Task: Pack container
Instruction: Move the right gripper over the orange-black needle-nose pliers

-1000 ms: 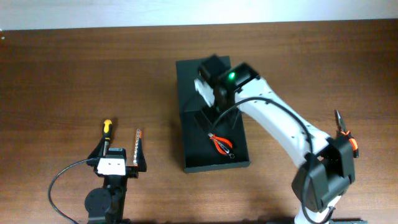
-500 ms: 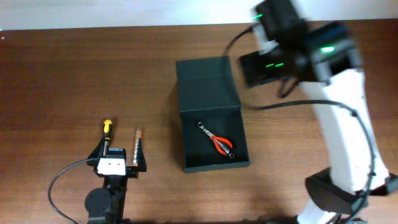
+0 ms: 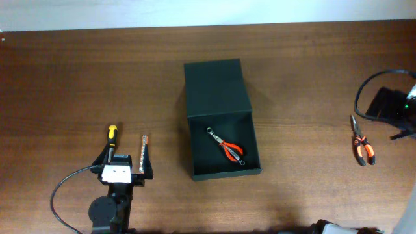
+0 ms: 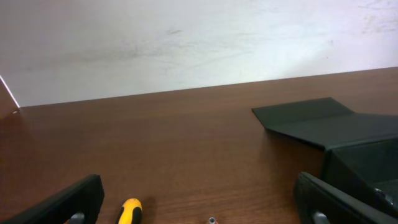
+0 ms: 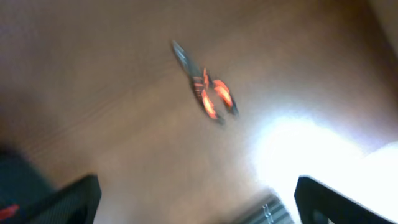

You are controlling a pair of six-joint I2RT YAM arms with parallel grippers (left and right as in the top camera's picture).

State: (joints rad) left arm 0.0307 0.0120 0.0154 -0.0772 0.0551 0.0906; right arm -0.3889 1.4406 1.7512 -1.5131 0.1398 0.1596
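The container (image 3: 218,84) is a dark box in the middle of the table, with its flap lid laid back towards the far side. Red-handled pliers (image 3: 229,149) lie in its open tray. My left gripper (image 3: 125,162) rests open near the front left, with a yellow-handled screwdriver (image 3: 112,135) and a thin metal bit (image 3: 143,149) between its fingers. The left wrist view shows that gripper (image 4: 199,208) open, the screwdriver handle (image 4: 130,211) low down and the container (image 4: 348,134) to the right. My right gripper (image 5: 199,205) is open and empty; its view is blurred.
Orange-handled pliers (image 3: 361,145) lie on the table near the right edge, and they are also blurred in the right wrist view as pliers (image 5: 208,87). The right arm's dark end (image 3: 392,104) with its cable sits at the right edge. A white wall (image 4: 186,43) backs the table.
My right arm has pulled out of the container and swung away to the right edge. The red-handled pliers stay in the tray. The left arm has not moved.
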